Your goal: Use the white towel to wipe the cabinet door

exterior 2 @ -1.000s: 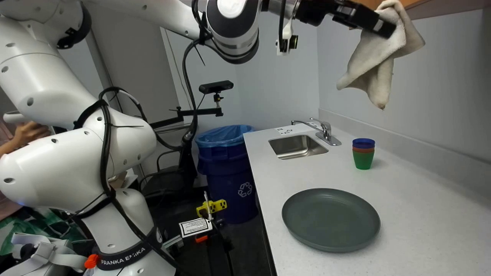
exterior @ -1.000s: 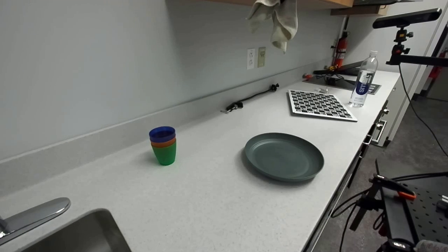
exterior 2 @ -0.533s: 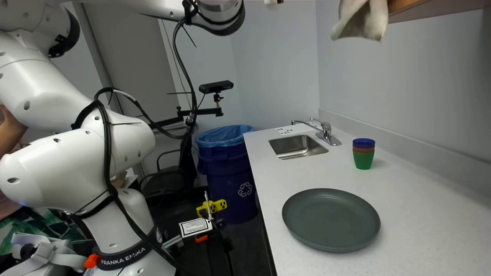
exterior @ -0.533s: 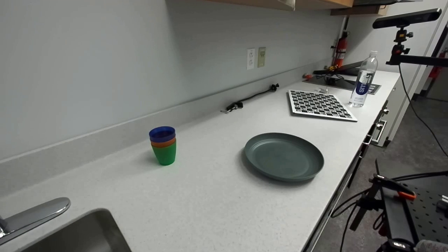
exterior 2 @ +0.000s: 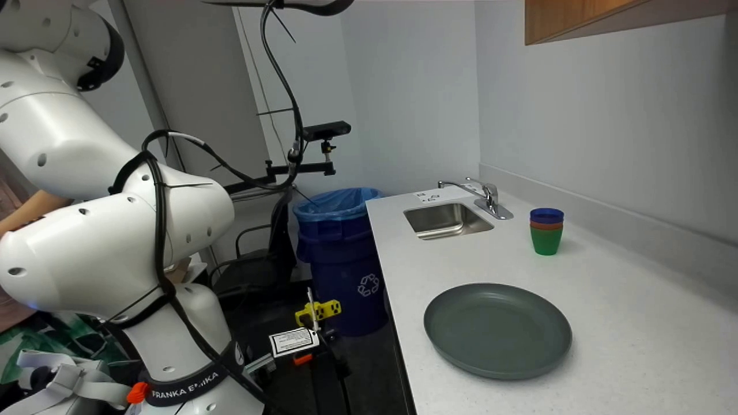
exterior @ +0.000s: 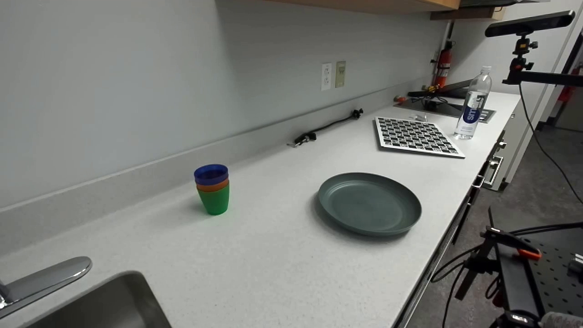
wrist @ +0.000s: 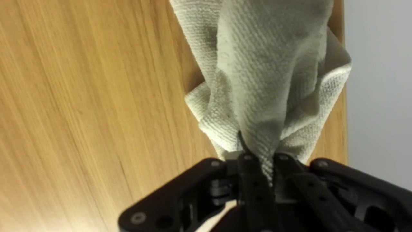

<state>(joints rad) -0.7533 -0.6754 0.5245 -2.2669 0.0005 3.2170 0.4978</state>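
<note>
The white towel [wrist: 257, 77] hangs bunched from my gripper [wrist: 265, 159] in the wrist view. The gripper is shut on the towel, with a fold pinched between its fingers. Behind the towel is the light wooden cabinet door [wrist: 96, 106], filling most of the wrist view. The towel lies over the door's right part, close to its edge; I cannot tell how firmly it touches. The cabinet's lower part shows at the top of both exterior views [exterior: 364, 5] [exterior 2: 576, 20]. The gripper and towel are out of view in both exterior views.
A dark green plate [exterior 2: 499, 331] and stacked cups [exterior 2: 546, 231] stand on the counter [exterior: 255, 269] below. A sink [exterior 2: 448, 221] lies at one end. A checkered board [exterior: 416, 135] and a bottle [exterior: 473, 104] are farther along. The grey wall [wrist: 379, 96] borders the door.
The arm has risen, carrying the towel up and out of both exterior views. The cabinet corner that the towel and gripper covered now shows. The counter objects have not moved.
</note>
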